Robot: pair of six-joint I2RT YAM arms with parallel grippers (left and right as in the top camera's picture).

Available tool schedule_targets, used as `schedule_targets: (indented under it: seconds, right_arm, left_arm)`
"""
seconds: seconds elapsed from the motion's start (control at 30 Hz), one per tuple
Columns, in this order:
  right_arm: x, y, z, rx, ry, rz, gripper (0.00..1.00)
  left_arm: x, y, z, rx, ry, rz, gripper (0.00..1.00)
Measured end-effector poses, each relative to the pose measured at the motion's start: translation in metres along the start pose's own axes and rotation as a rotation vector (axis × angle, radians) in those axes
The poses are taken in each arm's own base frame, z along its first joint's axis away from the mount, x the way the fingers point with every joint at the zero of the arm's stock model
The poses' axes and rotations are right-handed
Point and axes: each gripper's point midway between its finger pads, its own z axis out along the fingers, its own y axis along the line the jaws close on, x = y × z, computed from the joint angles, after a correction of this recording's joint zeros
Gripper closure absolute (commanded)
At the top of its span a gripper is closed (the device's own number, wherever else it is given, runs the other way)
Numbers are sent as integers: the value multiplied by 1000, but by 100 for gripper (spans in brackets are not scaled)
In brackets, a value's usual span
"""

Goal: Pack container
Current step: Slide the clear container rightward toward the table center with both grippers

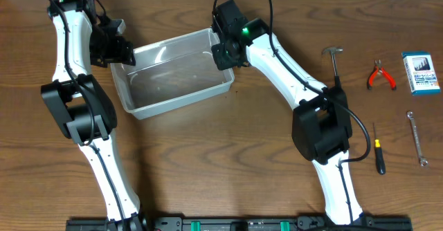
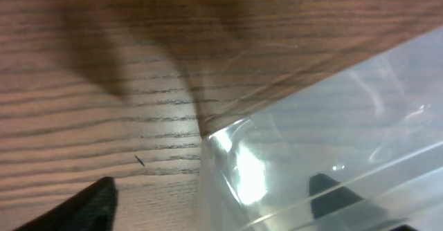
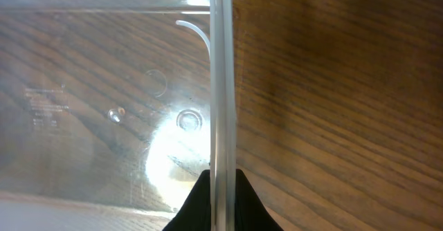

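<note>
The container [image 1: 177,101] is a clear plastic tub, empty, lying at an angle on the wooden table left of centre. My right gripper [image 1: 225,54] is at its right wall. In the right wrist view the two fingers [image 3: 221,198] are pinched on the container's rim [image 3: 221,86], one on each side. My left gripper [image 1: 119,52] is at the tub's far left corner. In the left wrist view its fingers [image 2: 214,205] are wide apart and straddle the corner wall [image 2: 228,155], one outside and one seen through the plastic, without touching it.
Hand tools lie to the right of the right arm: a hammer [image 1: 334,58], red-handled pliers [image 1: 381,75], a wrench [image 1: 417,138] and a screwdriver [image 1: 378,152]. A small blue-and-white box [image 1: 421,73] sits at the far right edge.
</note>
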Motion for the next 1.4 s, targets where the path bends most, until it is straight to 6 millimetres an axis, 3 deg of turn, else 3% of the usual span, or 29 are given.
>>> schedule_targets:
  seconds: [0.3,0.47,0.8,0.93,1.2,1.4]
  right_arm:
    - [-2,0,0,-2,-6,5,98]
    - [-3,-6,-1,-3,-6,41,98]
    - [-8,-48,-3,23,-8,168,99]
    - [-6,-57,-5,32,-1,228,98]
    - [7,-73,-10,114,47,305,99]
    - [26,-93,-26,173,114,345,99]
  left_arm:
    - [-2,-3,-1,17,-9,-8,2]
    - [-16,-7,-12,35,-70,-5,2]
    - [-41,-6,-27,25,-187,-33,2]
    - [-54,-7,-54,4,-281,-48,2]
    - [-71,-18,-137,-35,-503,-64,2]
    - [-67,-25,-164,-41,-554,-68,2]
